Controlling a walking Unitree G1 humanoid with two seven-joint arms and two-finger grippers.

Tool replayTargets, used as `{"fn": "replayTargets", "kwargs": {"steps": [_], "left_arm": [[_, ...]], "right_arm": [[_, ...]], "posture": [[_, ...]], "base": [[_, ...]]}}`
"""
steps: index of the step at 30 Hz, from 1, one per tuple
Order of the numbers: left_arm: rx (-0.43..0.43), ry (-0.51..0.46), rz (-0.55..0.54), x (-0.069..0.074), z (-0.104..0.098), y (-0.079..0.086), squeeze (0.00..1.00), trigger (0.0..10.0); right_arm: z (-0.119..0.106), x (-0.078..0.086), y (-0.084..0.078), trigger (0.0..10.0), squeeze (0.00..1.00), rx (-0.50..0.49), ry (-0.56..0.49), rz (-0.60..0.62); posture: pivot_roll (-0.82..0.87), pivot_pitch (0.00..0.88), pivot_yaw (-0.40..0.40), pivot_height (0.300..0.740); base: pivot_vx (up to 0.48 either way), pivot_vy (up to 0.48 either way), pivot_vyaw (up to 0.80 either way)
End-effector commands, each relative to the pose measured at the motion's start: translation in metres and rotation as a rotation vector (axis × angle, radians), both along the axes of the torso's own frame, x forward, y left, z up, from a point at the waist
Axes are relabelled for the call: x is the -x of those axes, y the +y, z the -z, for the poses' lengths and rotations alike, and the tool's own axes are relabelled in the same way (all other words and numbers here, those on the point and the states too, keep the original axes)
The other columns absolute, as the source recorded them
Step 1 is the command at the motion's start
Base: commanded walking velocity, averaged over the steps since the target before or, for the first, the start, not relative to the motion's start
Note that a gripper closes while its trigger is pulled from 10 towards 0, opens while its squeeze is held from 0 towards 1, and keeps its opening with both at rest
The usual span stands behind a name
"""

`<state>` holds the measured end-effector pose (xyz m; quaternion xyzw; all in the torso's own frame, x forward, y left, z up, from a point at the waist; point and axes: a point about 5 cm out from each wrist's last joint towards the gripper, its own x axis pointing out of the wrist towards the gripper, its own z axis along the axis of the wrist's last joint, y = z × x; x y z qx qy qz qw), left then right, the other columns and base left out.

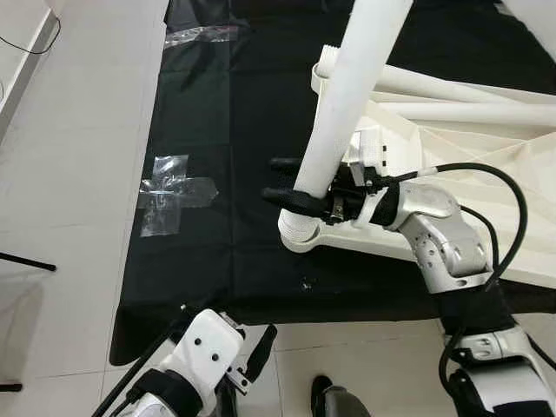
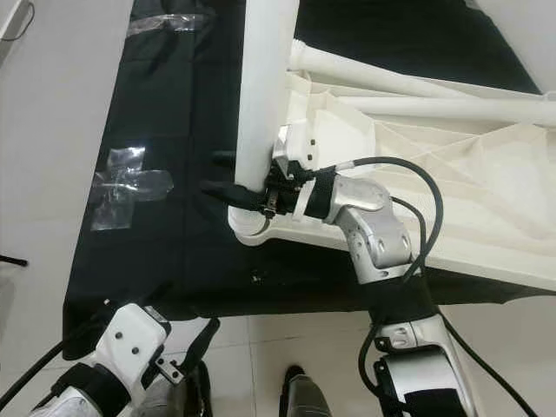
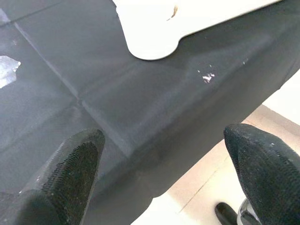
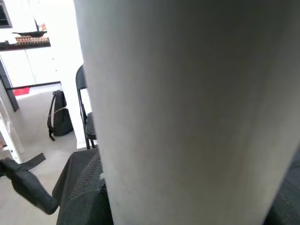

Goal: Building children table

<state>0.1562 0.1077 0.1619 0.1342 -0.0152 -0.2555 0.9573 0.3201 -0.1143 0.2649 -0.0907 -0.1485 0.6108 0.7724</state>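
The children's tabletop (image 1: 486, 200), a cream plastic panel lying underside up, fills the right half of the frame on a black sheet (image 1: 226, 130) spread over a table. Two white legs (image 1: 452, 87) already lie across its upper edge. A third white leg (image 1: 347, 95) stands nearly upright at centre frame, its lower end seated at the round corner socket (image 1: 300, 233) on the panel's near left corner. The right claw (image 1: 291, 182) is closed around this leg just above the socket. The step in hand appears to be fitting this leg into its socket; the next move likely calls for keeping the leg aligned with the socket while pressing or twisting it home. The left claw (image 3: 164, 173), lower left, hovers spread wide over the sheet's near edge, holding nothing. Clear tape scraps (image 1: 169, 191) lie at left.
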Motion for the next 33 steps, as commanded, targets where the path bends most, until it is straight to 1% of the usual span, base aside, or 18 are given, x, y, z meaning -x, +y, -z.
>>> {"fn": "replayTargets", "kwargs": {"steps": [1,11,18,22,24,25,29,33], "left_arm": [[-0.008,0.012,0.001,0.003,0.003,-0.001,0.0,10.0],[-0.007,0.003,-0.003,0.003,0.004,-0.002,0.0,10.0],[-0.003,0.003,-0.001,0.003,0.004,-0.002,0.0,10.0],[-0.002,0.002,0.0,0.003,0.004,-0.003,0.0,10.0],[-0.002,0.001,-0.001,0.002,0.004,-0.003,0.0,10.0],[-0.002,0.001,-0.001,0.002,0.004,-0.003,0.0,10.0],[-0.003,-0.001,-0.001,0.002,0.004,-0.003,0.0,10.0],[-0.003,-0.002,-0.001,0.002,0.004,-0.003,0.0,10.0]], "right_arm": [[0.014,0.0,0.002,10.0,0.0,0.044,0.051,-0.016],[0.018,-0.001,0.005,10.0,0.0,0.077,0.038,-0.01],[0.018,0.0,0.007,10.0,0.0,0.095,0.03,-0.03],[0.021,0.004,0.012,10.0,0.0,0.117,0.025,-0.055],[0.025,0.008,0.017,10.0,0.0,0.138,0.017,-0.072],[0.025,0.008,0.017,10.0,0.0,0.138,0.017,-0.072],[0.031,0.011,0.025,10.0,0.0,0.175,-0.007,-0.07],[0.032,0.012,0.027,10.0,0.0,0.185,-0.013,-0.063]], "posture": [[0.05,0.371,-0.02,0.74],[0.05,0.37,-0.024,0.74],[0.05,0.371,-0.025,0.74],[0.05,0.372,-0.028,0.74],[0.05,0.371,-0.028,0.74],[0.05,0.371,-0.028,0.74],[0.05,0.371,-0.028,0.74],[0.05,0.371,-0.028,0.74]], "base": [[0.0,0.0,0.0],[0.0,0.0,0.0],[0.0,0.0,0.0],[0.0,0.0,0.0],[0.0,0.0,0.0],[0.0,0.0,0.0],[0.0,0.0,0.0],[0.0,0.0,0.0]]}}
